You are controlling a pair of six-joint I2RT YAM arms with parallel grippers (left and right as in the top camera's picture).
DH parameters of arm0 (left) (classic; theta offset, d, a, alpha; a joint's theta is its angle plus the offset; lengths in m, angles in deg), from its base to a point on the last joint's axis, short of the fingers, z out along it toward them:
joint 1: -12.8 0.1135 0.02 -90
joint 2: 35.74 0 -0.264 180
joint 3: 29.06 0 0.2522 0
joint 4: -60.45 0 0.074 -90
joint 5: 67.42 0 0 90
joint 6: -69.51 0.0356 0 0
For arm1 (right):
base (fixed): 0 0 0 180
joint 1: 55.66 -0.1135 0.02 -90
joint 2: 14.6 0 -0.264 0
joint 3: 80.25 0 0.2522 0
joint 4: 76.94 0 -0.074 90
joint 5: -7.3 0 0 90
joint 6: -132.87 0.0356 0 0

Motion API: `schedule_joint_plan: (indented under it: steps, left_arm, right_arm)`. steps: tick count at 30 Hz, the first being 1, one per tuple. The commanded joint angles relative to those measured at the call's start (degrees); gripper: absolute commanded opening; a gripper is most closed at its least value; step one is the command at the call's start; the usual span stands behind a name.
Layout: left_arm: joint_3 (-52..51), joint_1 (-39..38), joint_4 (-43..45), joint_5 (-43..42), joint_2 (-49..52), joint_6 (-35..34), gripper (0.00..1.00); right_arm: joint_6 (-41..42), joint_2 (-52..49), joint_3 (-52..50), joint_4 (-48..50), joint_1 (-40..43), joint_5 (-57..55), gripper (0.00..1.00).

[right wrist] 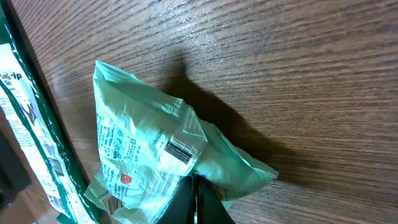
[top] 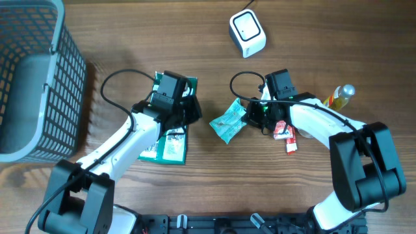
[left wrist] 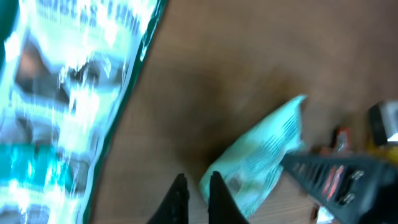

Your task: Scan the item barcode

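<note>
A mint-green snack packet (top: 227,122) lies mid-table, and my right gripper (top: 252,114) is shut on its right edge. In the right wrist view the fingertips (right wrist: 200,194) pinch the packet (right wrist: 134,143), whose barcode (right wrist: 180,151) faces the camera. The white barcode scanner (top: 247,32) stands at the far edge, apart from the packet. My left gripper (top: 190,110) hovers left of the packet over the dark green bags (top: 170,140). Its fingers (left wrist: 217,194) are shut on nothing, close to the packet (left wrist: 264,158).
A grey mesh basket (top: 39,78) fills the far left. Red wrapped snacks (top: 286,133) and a small yellow bottle (top: 341,96) lie beside the right arm. Black cables loop behind both wrists.
</note>
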Motion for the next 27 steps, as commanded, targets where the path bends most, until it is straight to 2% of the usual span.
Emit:
schedule_joint_plan:
  steps: [1, 7, 27]
  left_arm:
    - [0.00, -0.33, -4.39, -3.26, 0.02, 0.00, 0.06]
    - [-0.11, -0.59, -7.65, -3.26, 0.02, 0.00, 0.05]
    - [-0.15, -1.20, -7.85, -0.20, 0.02, 0.00, 0.05]
  right_arm:
    - [0.79, -4.66, -1.99, -0.57, -0.15, -7.06, 0.05]
    - [0.81, -4.66, -1.99, -0.59, -0.15, -7.06, 0.08]
    - [0.76, -4.66, -1.99, -4.85, -1.51, -3.13, 0.07]
